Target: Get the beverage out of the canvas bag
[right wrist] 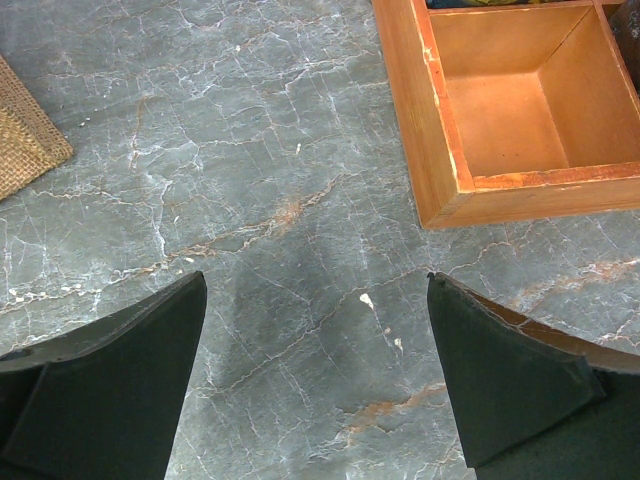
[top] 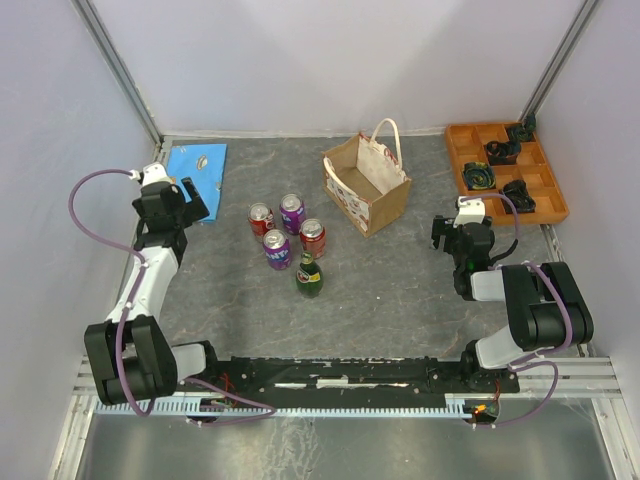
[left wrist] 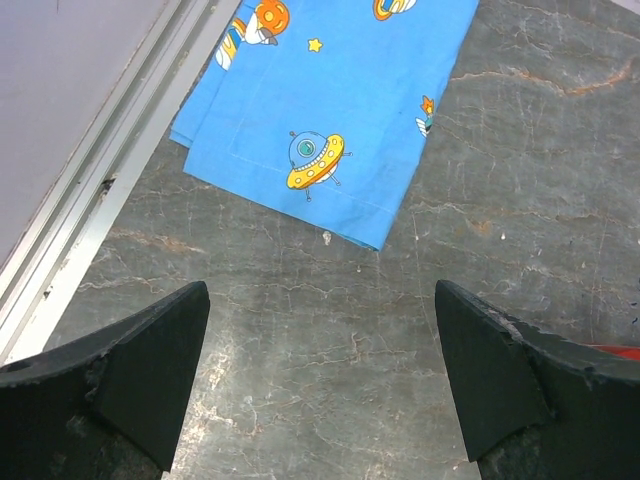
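My left pincer [left wrist: 320,380] gapes wide and empty near the surface's [top: 400,290] left edge, just by the blue cloth [top: 197,165]. Four cans [top: 290,228] and a green bottle [top: 309,275] stand mid-surface, between it and the bag [top: 367,185]. The bag sits mid-back with its mouth up and its long side running back-left to front-right. I see no drink inside it. My right pincer [right wrist: 315,375], also wide and empty, lies front-right of the bag and is clearly nearer, I judge. The tray [top: 455,160] fills the back-right corner.

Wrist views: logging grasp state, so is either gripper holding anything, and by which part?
Nothing held: left gripper and right gripper both open, empty.
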You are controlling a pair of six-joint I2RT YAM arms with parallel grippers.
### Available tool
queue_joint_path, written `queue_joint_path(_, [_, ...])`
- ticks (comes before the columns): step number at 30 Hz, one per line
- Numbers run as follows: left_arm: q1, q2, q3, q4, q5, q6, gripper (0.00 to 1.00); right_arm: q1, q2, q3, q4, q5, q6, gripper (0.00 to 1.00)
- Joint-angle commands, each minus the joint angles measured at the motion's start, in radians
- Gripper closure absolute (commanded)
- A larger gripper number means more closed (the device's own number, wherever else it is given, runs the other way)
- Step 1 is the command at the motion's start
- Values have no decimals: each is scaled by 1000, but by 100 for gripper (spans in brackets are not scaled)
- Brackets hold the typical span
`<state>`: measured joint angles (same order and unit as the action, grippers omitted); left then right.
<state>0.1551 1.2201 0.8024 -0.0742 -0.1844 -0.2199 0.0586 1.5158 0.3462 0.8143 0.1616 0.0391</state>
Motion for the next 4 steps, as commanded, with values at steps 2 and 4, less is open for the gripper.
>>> queue_joint_path(2, [1, -20, 25, 25, -43, -45, 1, 0, -2, 28, 34, 4, 1, 1])
queue_joint_path(4, [0, -22, 21, 28, -40, -45, 1, 0, -2, 28, 34, 4, 1, 1])
